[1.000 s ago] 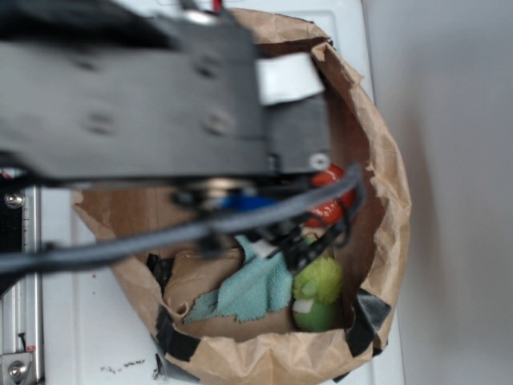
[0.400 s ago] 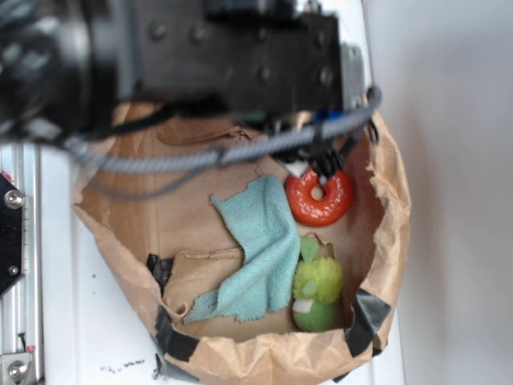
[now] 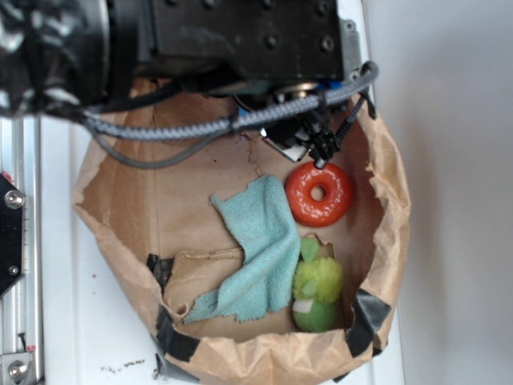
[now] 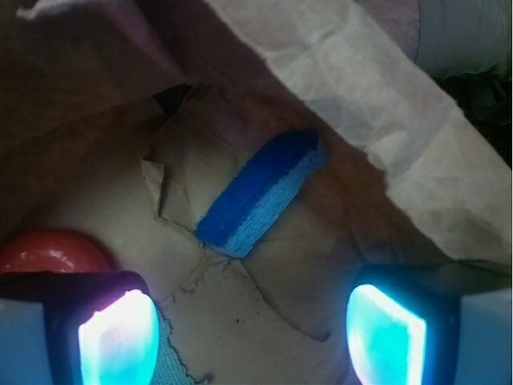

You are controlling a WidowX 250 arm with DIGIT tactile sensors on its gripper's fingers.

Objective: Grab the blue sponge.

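My arm [image 3: 216, 40] now sits further toward the top of the exterior view, uncovering the whole red ring [image 3: 320, 193] and more of the teal cloth [image 3: 258, 249].

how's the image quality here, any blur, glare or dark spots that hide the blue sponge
Exterior view: the arm up top is close to the lens and soft, and it hides the sponge; the red ring and teal cloth are sharp. Wrist view: dim inside the paper bag, the blue sponge readable, but the open gripper has pads glowing cyan, overexposed.

Lab bench: robot arm [image 3: 200, 40], paper bag [image 3: 385, 200]
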